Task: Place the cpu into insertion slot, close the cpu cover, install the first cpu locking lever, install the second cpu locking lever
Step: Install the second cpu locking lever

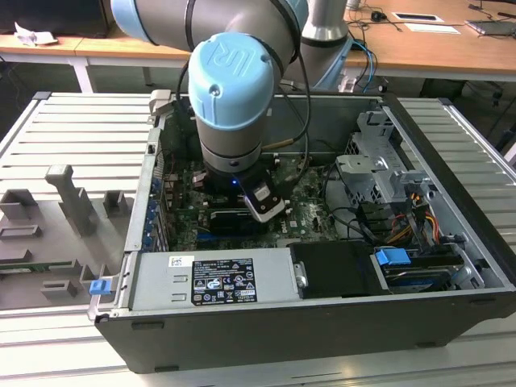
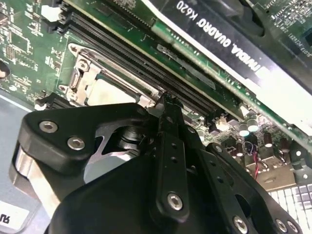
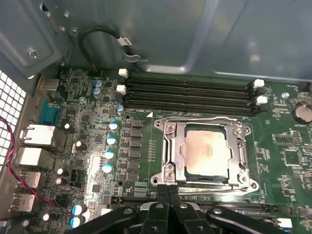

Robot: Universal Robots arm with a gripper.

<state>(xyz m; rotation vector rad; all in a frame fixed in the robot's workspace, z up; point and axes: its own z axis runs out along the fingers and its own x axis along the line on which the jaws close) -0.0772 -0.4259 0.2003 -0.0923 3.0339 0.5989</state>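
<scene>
1. Cpu (image 3: 207, 151) lies flat in the insertion slot (image 3: 204, 178), with its pale metal top facing up. In the second wrist view I see the cpu (image 2: 109, 92) just past my tip
2. The cpu cover (image 3: 171, 148) is down. Its shiny frame lies all around the chip, and the chip shows through the big square hole
3. So I think the first two jobs are done, and the lever part is the job in hand
4. My gripper (image 3: 168, 187) is squeezed tight. The two fingers press flat on each other and there is nothing between them
5. In the first wrist view my tip is right at one edge of the slot, on the side away from the long black memory slots (image 3: 190, 95)
6. A thin metal rod (image 3: 219, 190) runs along that same edge, just beside my tip. I think it is one of the locking levers. I cannot tell if I am touching it, or if it is hooked down
7. In the exterior view, the arm (image 1: 234, 89) reaches down into the open computer case (image 1: 322, 322)
8. I think the next move calls for a slow, steady push on the thin rod. My tip must stay on the rod and not slip onto the green board or the little parts near it
</scene>
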